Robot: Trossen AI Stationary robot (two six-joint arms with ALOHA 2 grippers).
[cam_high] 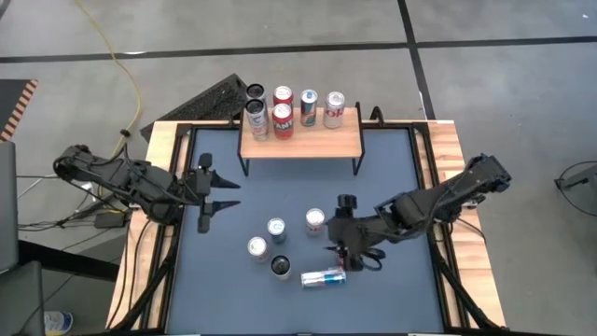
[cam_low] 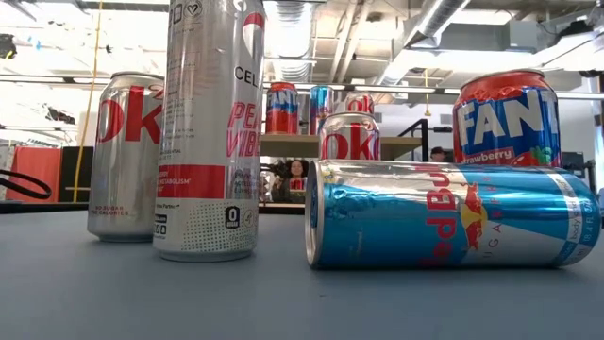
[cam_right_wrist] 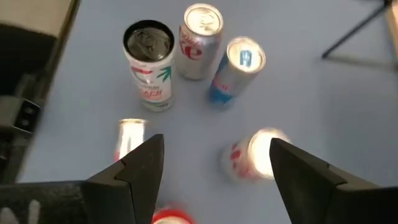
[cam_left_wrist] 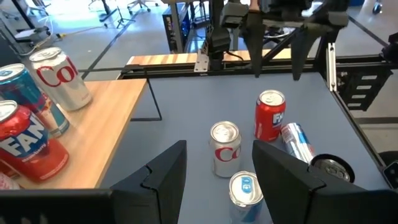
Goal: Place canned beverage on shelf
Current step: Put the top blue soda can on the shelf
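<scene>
Light-wood rectangular shelf (cam_high: 300,140) on thin black legs stands at the far edge of the blue-grey table mat (cam_high: 392,177). Six cans stand on it: a black-topped can (cam_high: 254,91) and a silver-white can (cam_high: 256,121) at the left end, two red Fanta cans (cam_high: 283,96) (cam_high: 283,120) beside them, then a blue-and-silver slim can (cam_high: 309,105) and a silver Diet Coke can (cam_high: 334,109). These placements count as done.

Six cans remain on the mat. A silver Coke can (cam_high: 315,221), a blue-topped slim can (cam_high: 276,230), another silver can (cam_high: 257,248), a red Fanta can and a tall white can with a dark top (cam_high: 281,267) stand upright in a loose cluster. A blue-and-silver Red Bull can (cam_high: 324,277) lies on its side nearest the front edge, just beside the cluster.

The right gripper (cam_high: 347,254) hangs over the mat just above the fallen Red Bull can, its two dark fingers (cam_right_wrist: 140,167) spread apart with nothing between them. No can is in its grasp, so the next pick is not yet made. The toppled can probably needs uprighting or a side-on grasp before it can go on the shelf.

The left gripper (cam_high: 220,193) waits over the left part of the mat, between shelf and cluster, fingers (cam_left_wrist: 163,177) parted and empty.

Judged from the count, the task is roughly half complete.
</scene>
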